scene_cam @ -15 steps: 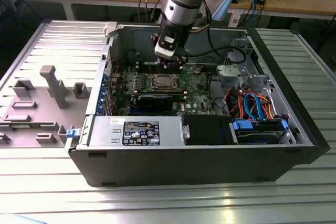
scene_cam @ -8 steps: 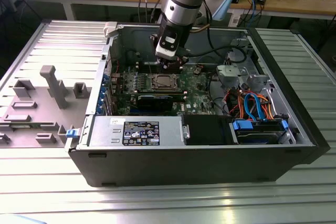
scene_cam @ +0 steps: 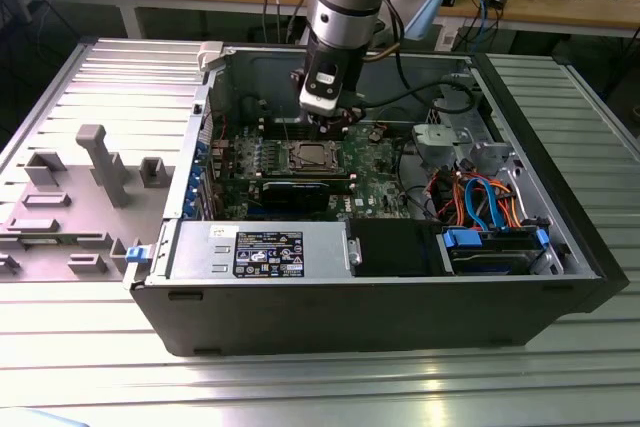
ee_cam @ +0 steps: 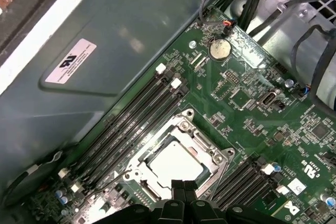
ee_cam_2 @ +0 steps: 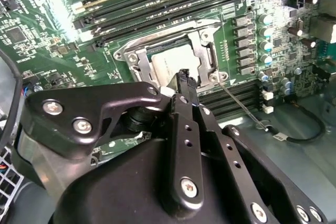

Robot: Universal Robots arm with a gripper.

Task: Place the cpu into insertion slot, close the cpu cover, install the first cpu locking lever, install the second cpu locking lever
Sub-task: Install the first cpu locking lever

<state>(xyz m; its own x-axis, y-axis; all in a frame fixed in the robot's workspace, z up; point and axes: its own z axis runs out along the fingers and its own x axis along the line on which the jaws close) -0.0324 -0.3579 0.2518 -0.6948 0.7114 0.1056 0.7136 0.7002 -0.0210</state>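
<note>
Inside the opened computer case (scene_cam: 560,237), the cpu (ee_cam: 176,162) lies flat in the insertion slot (ee_cam_2: 160,47). Its silver face is up, and its square edges run parallel to the memory slots (ee_cam: 134,111). The cpu cover (ee_cam: 202,142) lies down around it. The gripper (ee_cam: 182,186), jaws together and empty, hangs over the socket's edge just beside the chip.

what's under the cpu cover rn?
The cpu: its silver top shows through the cut-out of the cpu cover. Its edges and the insertion slot beneath are hidden by frame and chip.
</note>
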